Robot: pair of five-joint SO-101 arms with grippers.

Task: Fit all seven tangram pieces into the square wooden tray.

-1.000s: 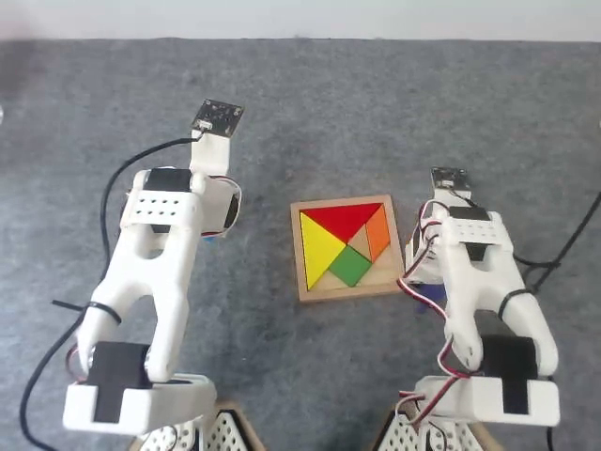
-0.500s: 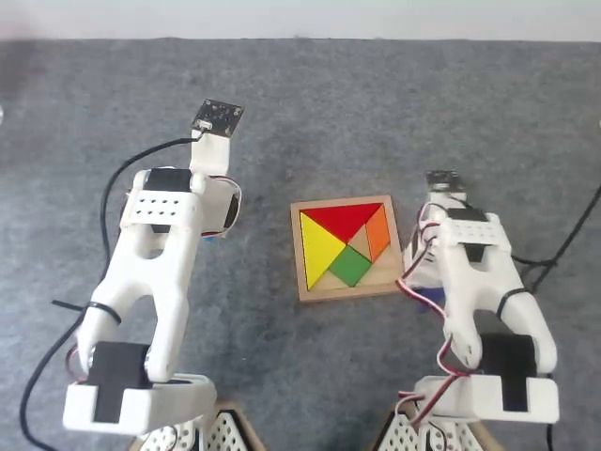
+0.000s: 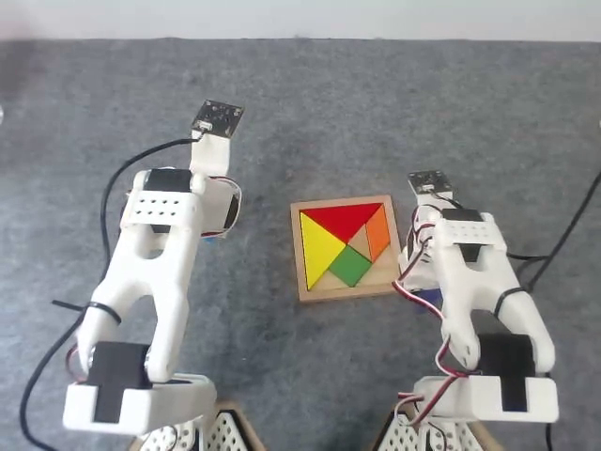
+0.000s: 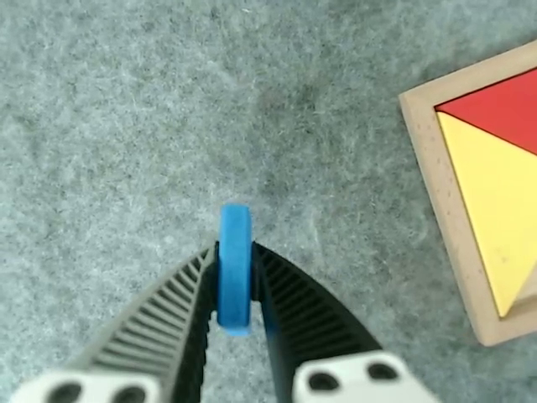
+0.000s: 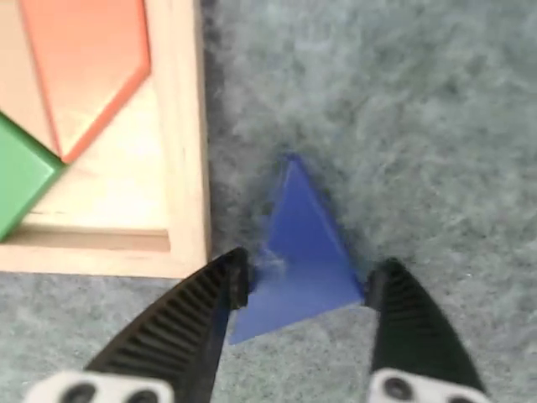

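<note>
The square wooden tray (image 3: 344,287) lies between the two arms and holds a red triangle (image 3: 344,220), a yellow triangle (image 3: 319,248), a green square (image 3: 350,268) and an orange parallelogram (image 3: 377,231). My left gripper (image 4: 235,252) is shut on a small blue piece (image 4: 235,264) held on edge above the carpet, left of the tray (image 4: 430,143). My right gripper (image 5: 306,281) stands open just off the tray's right rim (image 5: 188,126). A blue triangle (image 5: 299,252) lies flat on the carpet between its fingertips (image 5: 228,284), which are at the triangle's corners.
Grey carpet covers the table. Bare wood (image 5: 113,189) shows in the tray corner beside the orange piece (image 5: 88,59) and the green piece (image 5: 18,176). Black cables (image 3: 113,193) trail beside both arms. The arm bases (image 3: 131,399) stand at the near edge.
The right arm's wrist has swung left, toward the tray's right rim. The left arm has not moved and the tray's pieces are as before.
</note>
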